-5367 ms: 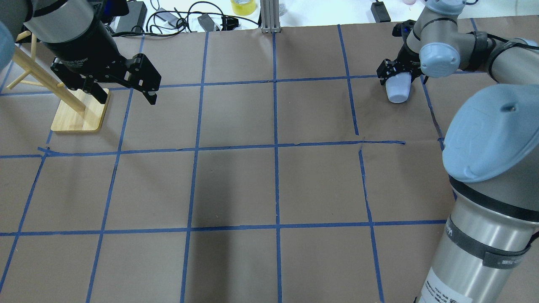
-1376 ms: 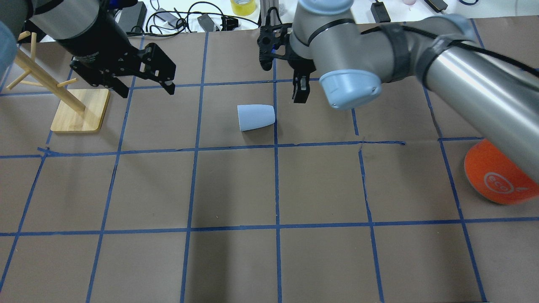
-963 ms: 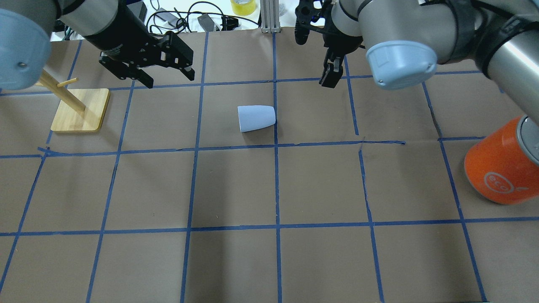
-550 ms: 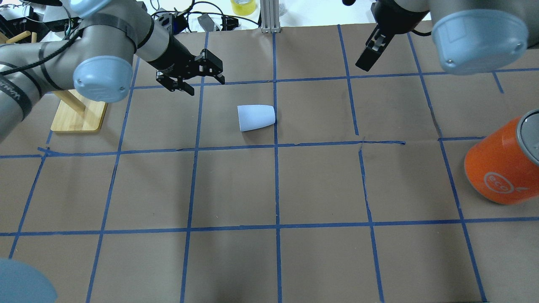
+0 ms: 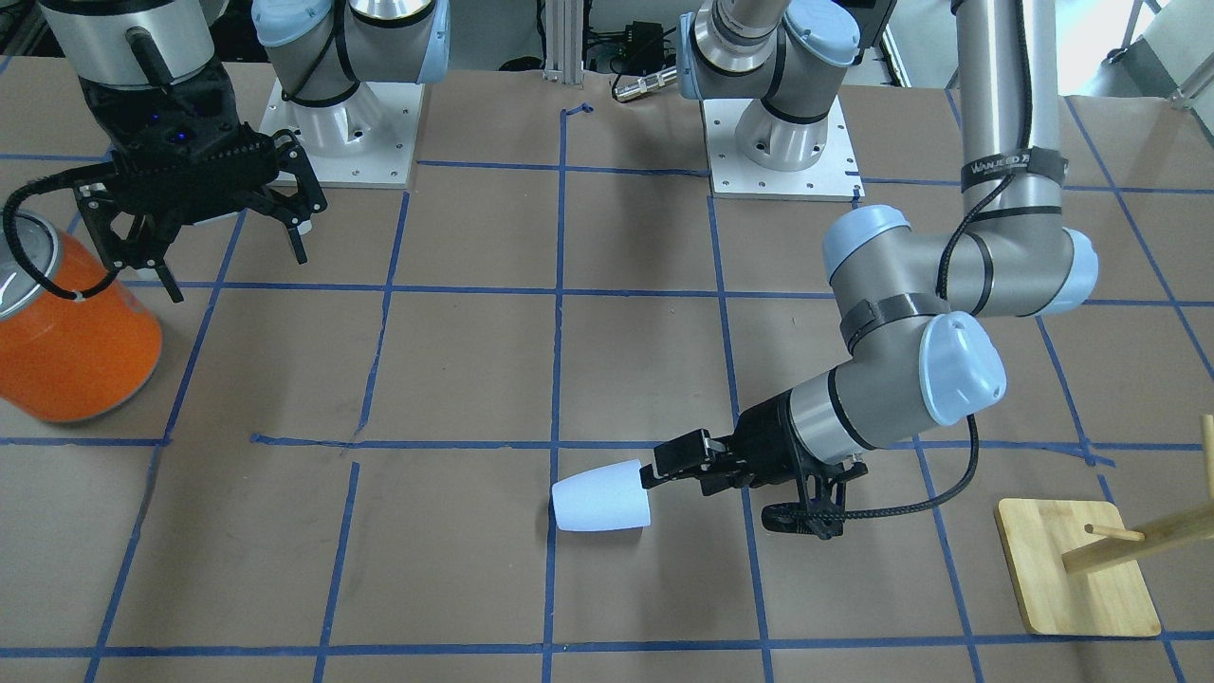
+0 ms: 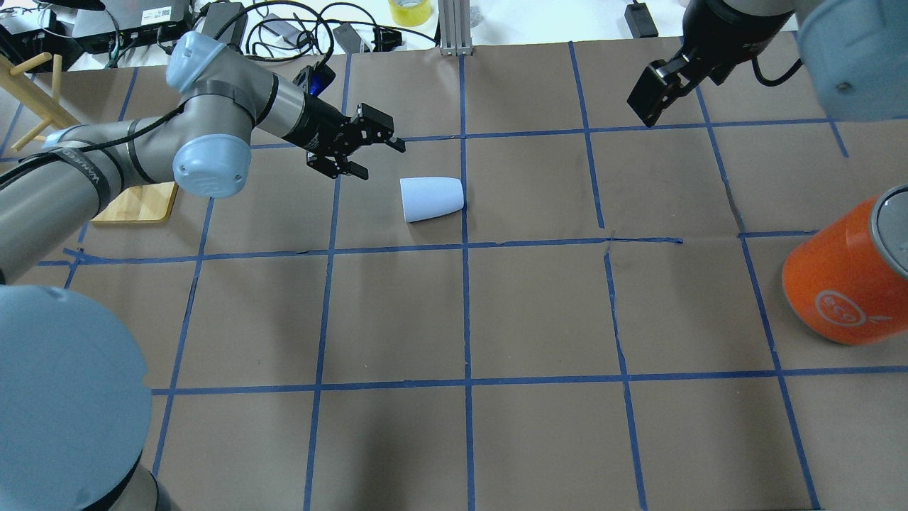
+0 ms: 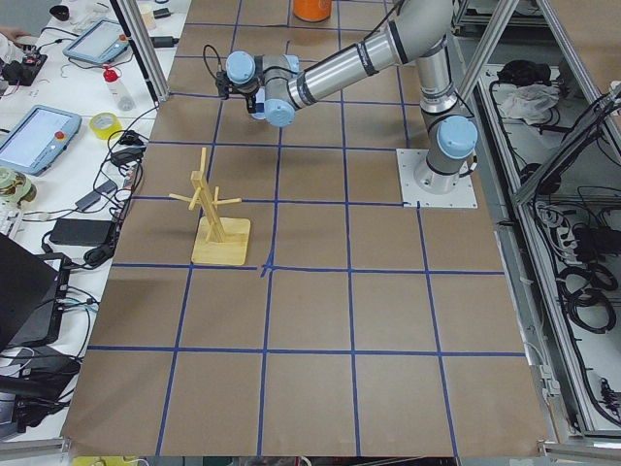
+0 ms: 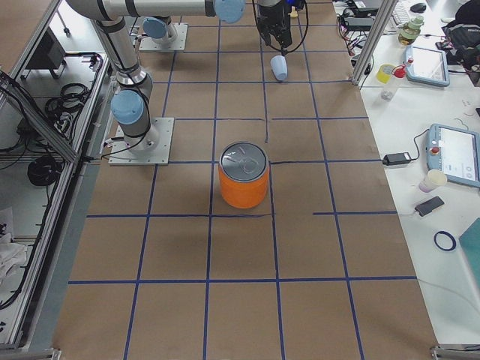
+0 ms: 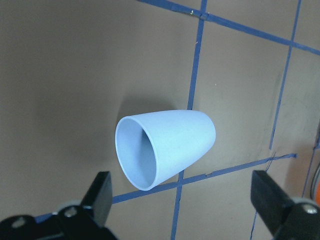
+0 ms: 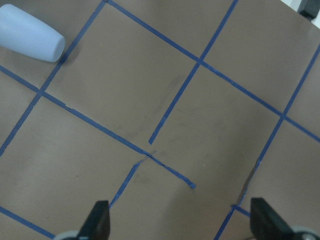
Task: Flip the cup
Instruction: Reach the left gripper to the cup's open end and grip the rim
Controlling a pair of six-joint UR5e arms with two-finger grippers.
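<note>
The pale blue-white cup lies on its side on the brown paper table, wide rim toward the robot's left. It also shows in the front view, the right wrist view and the right side view. My left gripper is open and empty, still well above the table, short of the cup's rim and not touching it. The left wrist view looks into the cup's blue mouth between the spread fingers. My right gripper is open and empty, raised at the far right.
A large orange can with a silver top stands at the right edge. A wooden peg rack on a square base stands at the far left behind my left arm. Cables and a yellow tape roll lie beyond the far edge.
My right gripper carried the cup from the far right, laid it on its side mid-table and withdrew to the right. My left gripper has moved right and down toward the cup's rim.
</note>
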